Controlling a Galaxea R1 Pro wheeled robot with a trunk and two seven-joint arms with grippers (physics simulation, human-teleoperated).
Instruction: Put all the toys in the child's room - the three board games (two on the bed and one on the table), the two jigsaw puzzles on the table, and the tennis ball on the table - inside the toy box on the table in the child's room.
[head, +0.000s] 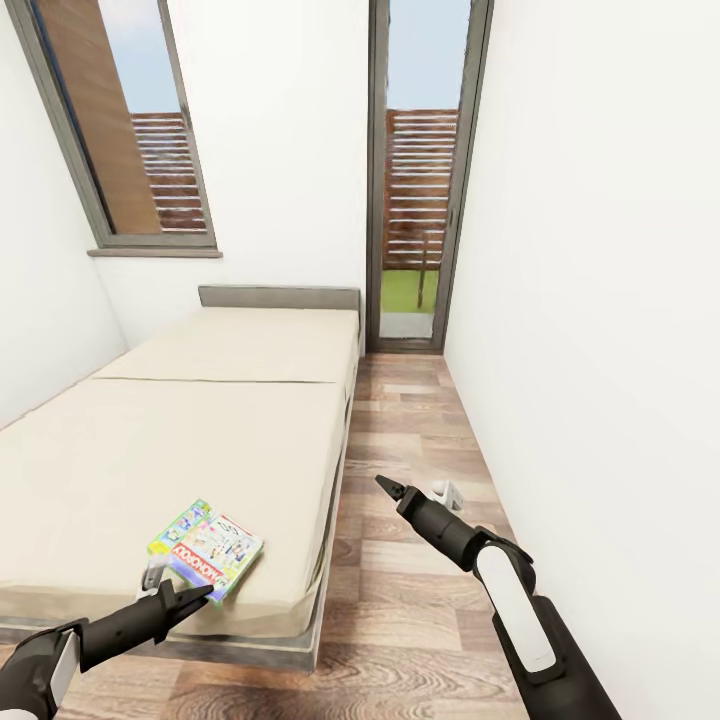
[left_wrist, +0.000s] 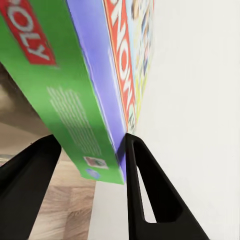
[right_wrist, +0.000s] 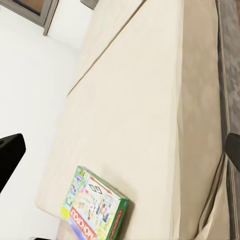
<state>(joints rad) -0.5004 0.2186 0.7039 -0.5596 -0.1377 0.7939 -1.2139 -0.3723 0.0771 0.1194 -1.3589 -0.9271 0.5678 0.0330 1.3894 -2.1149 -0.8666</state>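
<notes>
board game (head: 206, 549) with a green edge and white busy cover is held above the foot corner of the bed (head: 200, 420). left gripper (head: 190, 597) grips its near edge, fingers (left_wrist: 145, 190) either side of the box corner. right gripper (head: 385, 487) hangs over the wood floor (head: 420, 440), fingers spread.

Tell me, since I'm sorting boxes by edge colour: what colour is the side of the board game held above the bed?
Green side on the held Monopoly board game box, clearest in the left wrist view.
</notes>
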